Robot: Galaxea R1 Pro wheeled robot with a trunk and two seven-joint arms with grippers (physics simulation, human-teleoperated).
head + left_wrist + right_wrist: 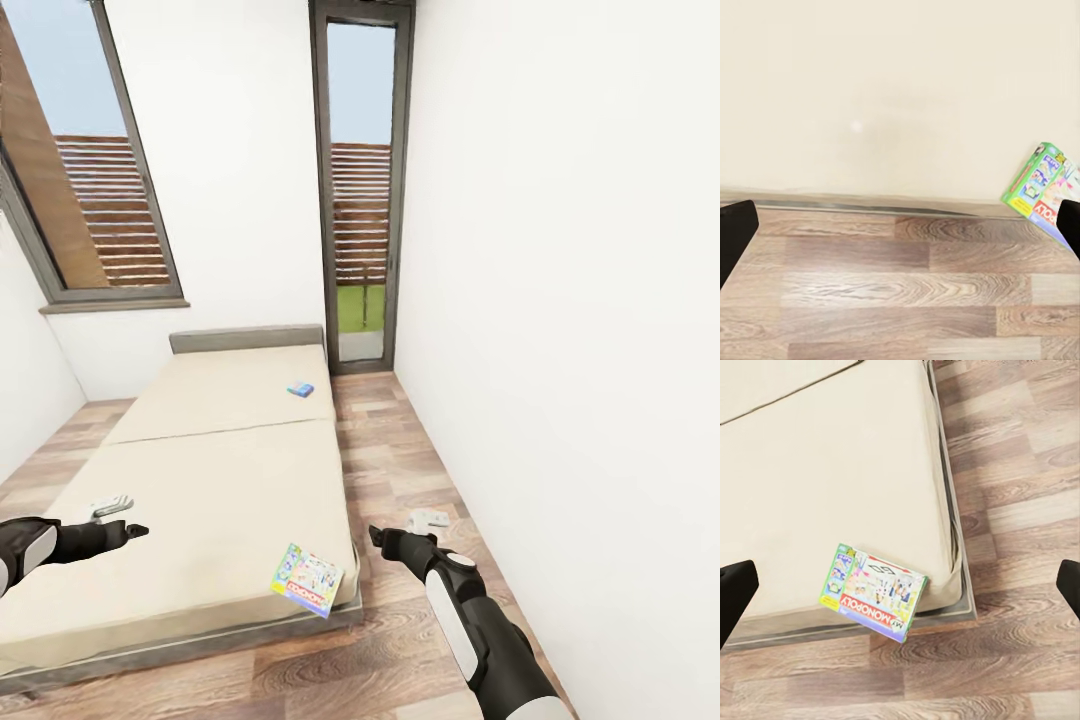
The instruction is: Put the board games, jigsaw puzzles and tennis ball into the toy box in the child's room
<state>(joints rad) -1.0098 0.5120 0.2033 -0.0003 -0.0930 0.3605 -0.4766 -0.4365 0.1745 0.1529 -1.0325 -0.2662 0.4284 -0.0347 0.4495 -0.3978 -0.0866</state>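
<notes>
White-walled room: both grippers, left (135, 530) and right (377, 537), hover with jaws spread over the bed (200, 470), where the Monopoly box (307, 580) overhangs the corner, handy to grab.

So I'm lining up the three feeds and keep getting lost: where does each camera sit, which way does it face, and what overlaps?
Head view: high on the robot, looking forward and down at the bed, windows and both arms, left gripper, right gripper.
Left wrist view: above the bed's near edge, looking down at the mattress top and plank floor; dark fingers at the edges.
Right wrist view: above the bed corner, looking down; fingers at the edges.
Shared: all three show the Monopoly box overhanging the bed's corner.
</notes>
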